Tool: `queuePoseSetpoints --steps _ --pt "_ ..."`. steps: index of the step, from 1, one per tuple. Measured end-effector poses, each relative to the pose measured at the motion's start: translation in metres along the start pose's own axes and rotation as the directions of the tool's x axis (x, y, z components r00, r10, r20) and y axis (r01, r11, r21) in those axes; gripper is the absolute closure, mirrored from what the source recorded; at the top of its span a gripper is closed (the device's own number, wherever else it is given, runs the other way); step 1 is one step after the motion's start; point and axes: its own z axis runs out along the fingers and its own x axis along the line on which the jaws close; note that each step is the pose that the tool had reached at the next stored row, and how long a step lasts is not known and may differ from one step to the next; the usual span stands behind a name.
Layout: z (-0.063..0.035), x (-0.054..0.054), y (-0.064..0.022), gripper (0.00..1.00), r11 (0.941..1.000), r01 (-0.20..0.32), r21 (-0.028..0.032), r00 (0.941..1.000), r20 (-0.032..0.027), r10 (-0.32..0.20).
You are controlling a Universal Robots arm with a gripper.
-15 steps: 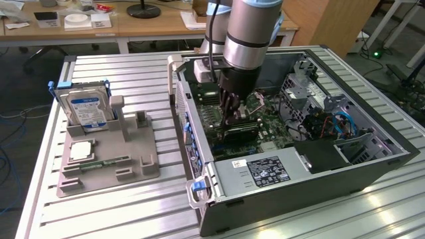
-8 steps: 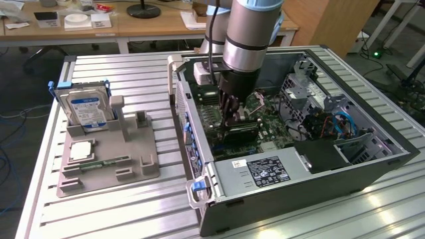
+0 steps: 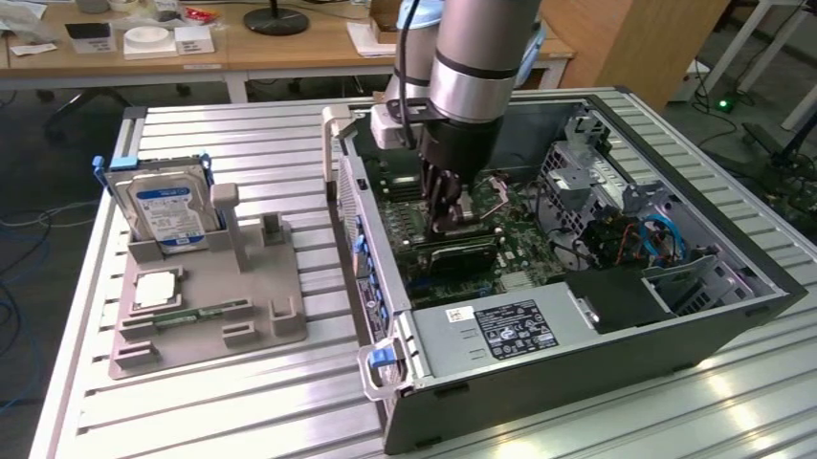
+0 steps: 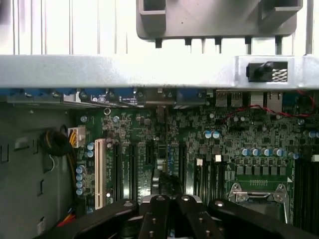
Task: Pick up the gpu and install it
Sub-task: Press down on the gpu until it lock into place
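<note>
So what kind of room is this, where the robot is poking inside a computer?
Probably a robotics lab or workshop. An open computer case lies on a ribbed metal table, a grey holder keeps a hard drive upright, and wooden desks stand behind.

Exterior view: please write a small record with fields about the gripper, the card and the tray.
tool: black robot gripper, shut, lowered into the open dark computer case
card: green gpu with black cooler, on the motherboard directly under the gripper
grasp: cannot tell
holder: grey plastic tray outside the case
on holder: silver hard drive with blue label, upright
</note>
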Motion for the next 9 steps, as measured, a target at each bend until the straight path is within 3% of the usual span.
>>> queuePoseSetpoints --steps 9 --pt "-0.0001 0.0 0.001 0.89 1.0 0.0 0.0019 1.0 0.0002 0.0"
